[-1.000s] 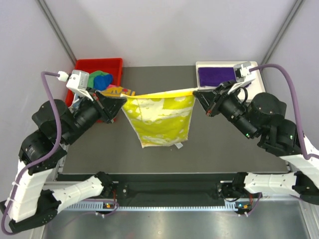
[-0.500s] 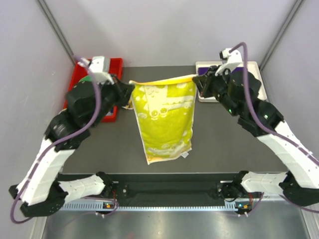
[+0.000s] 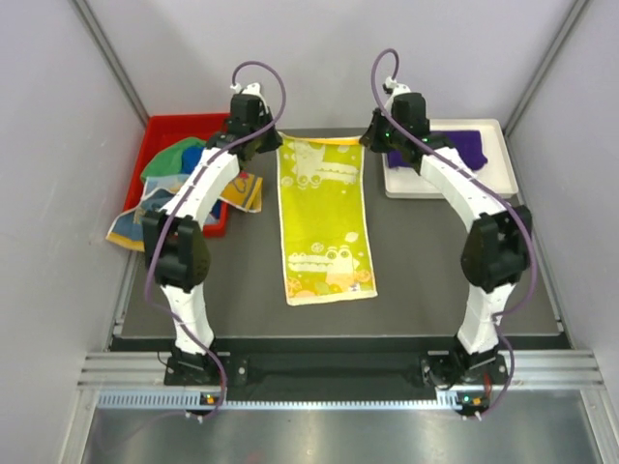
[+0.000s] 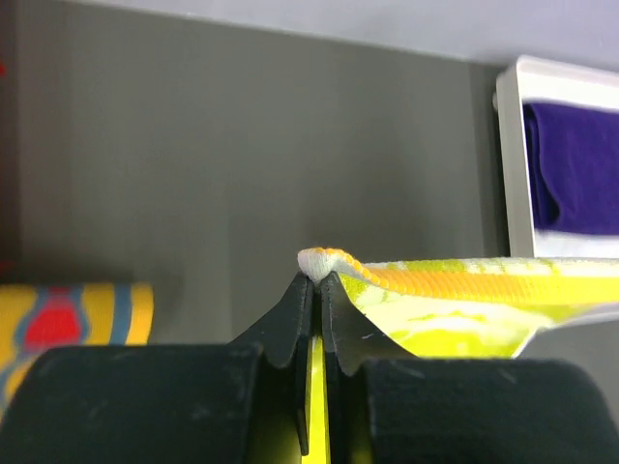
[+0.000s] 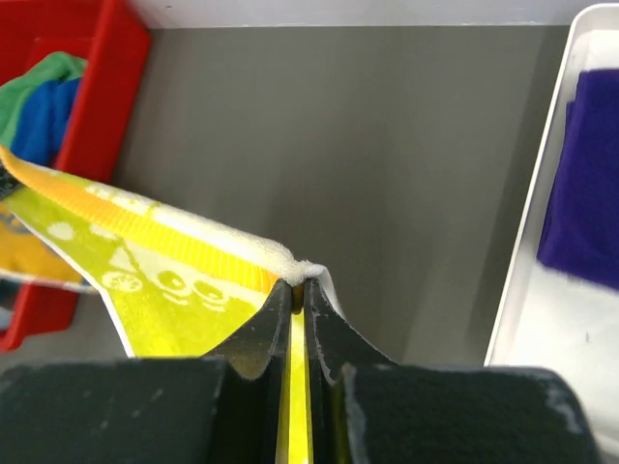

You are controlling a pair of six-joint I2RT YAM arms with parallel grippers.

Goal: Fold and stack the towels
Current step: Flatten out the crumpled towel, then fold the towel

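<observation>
Dark table (image 3: 435, 261) (grey walls (image 3: 329, 58)), yellow towel (image 3: 321, 222) outspread.

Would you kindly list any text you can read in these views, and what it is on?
No text is readable in any view.
The yellow towel: printed figures only; any lettering is too small to make out.
The patterned towel draped over the red bin: coloured shapes, nothing legible.

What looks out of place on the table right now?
Two towels spill out of the red bin: a pale patterned towel hangs over its near-left corner, and an orange-teal towel hangs over its right wall. The yellow towel lies nearly straight, with its far corners pinched in both jaws. Nothing else stands out.
</observation>
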